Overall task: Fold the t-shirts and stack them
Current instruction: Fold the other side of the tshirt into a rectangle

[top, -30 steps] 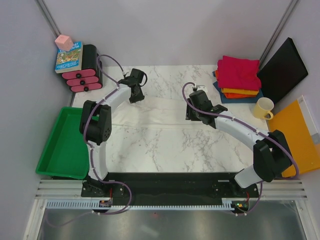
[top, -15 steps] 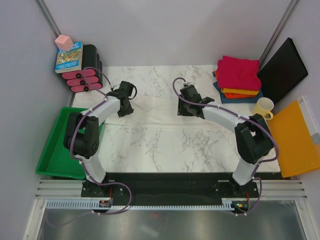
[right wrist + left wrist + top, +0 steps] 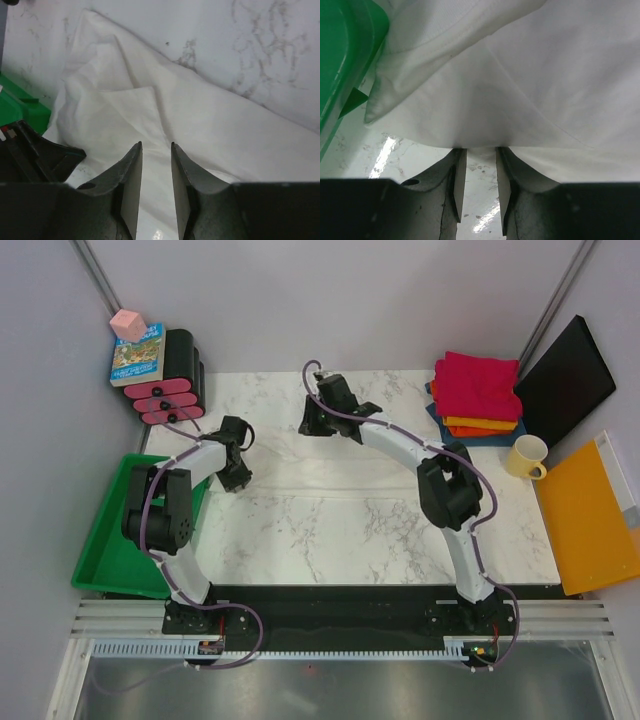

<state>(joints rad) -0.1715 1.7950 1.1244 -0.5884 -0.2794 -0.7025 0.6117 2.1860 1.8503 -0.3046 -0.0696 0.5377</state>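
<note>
The off-white t-shirt [image 3: 330, 462] lies wrinkled across the marble table [image 3: 380, 540]; it fills the left wrist view [image 3: 520, 75] and the right wrist view [image 3: 150, 100]. My left gripper [image 3: 238, 468] is at the shirt's left end beside the bin. Its jaws stand partly apart [image 3: 481, 150], their tips under the cloth's edge, with bare marble showing in the gap. My right gripper [image 3: 306, 424] hovers over the shirt at the far middle. It is narrowly open [image 3: 156, 145] with nothing pinched. Folded magenta [image 3: 477, 385], orange [image 3: 480, 425] and dark blue [image 3: 445, 430] t-shirts are stacked at the far right.
A green bin [image 3: 130, 530] [image 3: 340, 65] sits off the table's left edge, close to my left gripper. A yellow mug [image 3: 527, 455], an orange-yellow board [image 3: 595, 520] and a black panel [image 3: 565, 380] are at the right. A book [image 3: 138, 355] rests on a black-and-pink holder [image 3: 170, 390] at the far left.
Both grippers swept leftward. The left one came nearer and toward the bin. The right one crossed to the far middle of the table, and its jaws narrowed.
</note>
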